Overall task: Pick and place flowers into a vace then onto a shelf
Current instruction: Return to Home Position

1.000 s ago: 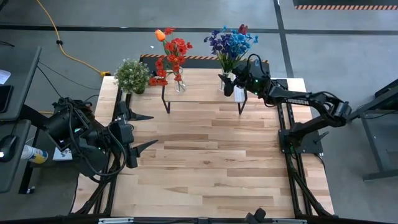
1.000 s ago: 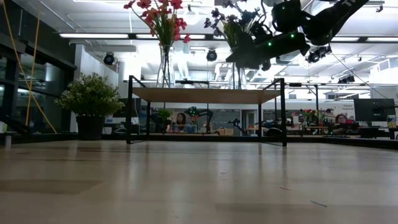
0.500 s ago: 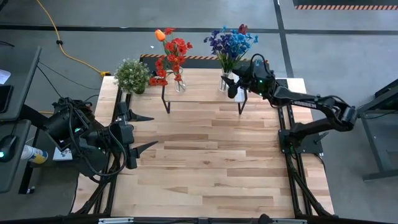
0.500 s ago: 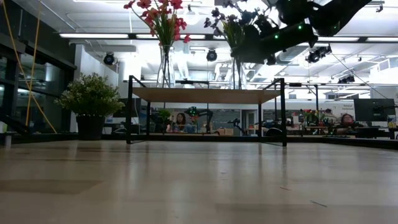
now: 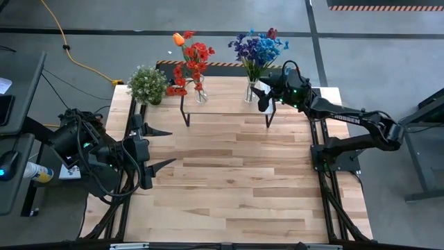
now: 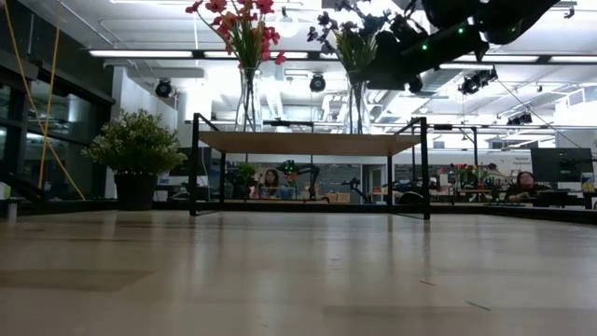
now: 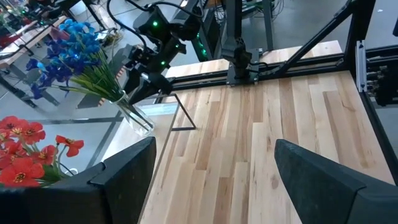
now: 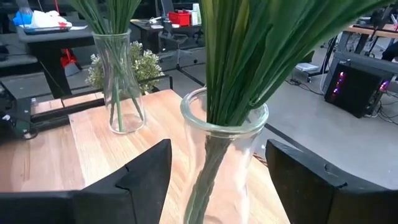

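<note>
Two clear glass vases stand by their bases on the shelf (image 6: 308, 143) at the table's far edge. One holds the red clusters and orange tulip (image 5: 191, 59). The other vase (image 8: 224, 162) holds the blue and purple bunches with the dark red rosebud (image 5: 257, 48). My right gripper (image 5: 261, 97) is open just right of that vase. In the right wrist view its fingers (image 8: 146, 180) stand on either side of the glass, apart from it. My left gripper (image 5: 161, 147) waits open at the table's left side.
A bushy pale-green potted plant (image 5: 147, 83) stands at the far left corner, beside the shelf. The wood table (image 5: 236, 180) lies bare between the arms. Black frame rails run along both sides (image 5: 322, 173). People and desks show in the room beyond.
My right gripper has drawn back from the blue-flower vase toward the table's right edge and risen a little. The vase has stayed upright on the shelf.
</note>
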You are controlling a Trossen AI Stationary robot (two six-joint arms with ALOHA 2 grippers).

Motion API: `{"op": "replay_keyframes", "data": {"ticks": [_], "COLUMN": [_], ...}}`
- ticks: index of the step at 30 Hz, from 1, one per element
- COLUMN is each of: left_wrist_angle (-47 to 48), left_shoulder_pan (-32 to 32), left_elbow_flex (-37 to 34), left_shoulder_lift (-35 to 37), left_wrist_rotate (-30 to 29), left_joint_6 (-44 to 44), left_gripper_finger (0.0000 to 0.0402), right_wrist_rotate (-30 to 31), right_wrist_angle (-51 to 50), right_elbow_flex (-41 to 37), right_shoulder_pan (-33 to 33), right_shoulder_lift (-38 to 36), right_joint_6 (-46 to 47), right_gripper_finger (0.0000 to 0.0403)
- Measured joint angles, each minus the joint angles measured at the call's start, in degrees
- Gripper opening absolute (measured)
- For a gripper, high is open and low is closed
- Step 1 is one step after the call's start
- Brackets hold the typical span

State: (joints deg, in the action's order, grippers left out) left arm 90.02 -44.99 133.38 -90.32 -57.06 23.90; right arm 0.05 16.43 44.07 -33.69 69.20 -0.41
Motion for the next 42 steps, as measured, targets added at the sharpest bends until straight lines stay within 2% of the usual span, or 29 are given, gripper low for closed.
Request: {"op": "replay_keyframes", "data": {"ticks": [19, 26, 38, 42], "left_wrist_angle": [0.00, 0.00, 0.00, 0.00], "left_shoulder_pan": [-0.01, -0.02, -0.02, -0.02], "left_elbow_flex": [0.00, 0.00, 0.00, 0.00], "left_shoulder_lift": [0.00, 0.00, 0.00, 0.00], "left_wrist_rotate": [0.07, 0.09, 0.14, 2.54], "left_joint_6": [0.00, 0.00, 0.00, 0.00], "left_gripper_finger": [0.0360, 0.0360, 0.0360, 0.0360], "right_wrist_rotate": [1.42, 9.27, 10.51, 9.13], "right_wrist_angle": [-6.88, -15.58, -32.32, -35.59], "right_elbow_flex": [0.00, 0.00, 0.02, 0.02], "right_shoulder_pan": [-0.04, -0.05, 0.11, 0.11], "right_shoulder_lift": [-1.59, -8.90, -25.85, -31.31], "right_joint_6": [-2.64, -5.07, 0.30, 3.26], "right_gripper_finger": [0.0250, 0.0248, 0.0243, 0.0244]}}
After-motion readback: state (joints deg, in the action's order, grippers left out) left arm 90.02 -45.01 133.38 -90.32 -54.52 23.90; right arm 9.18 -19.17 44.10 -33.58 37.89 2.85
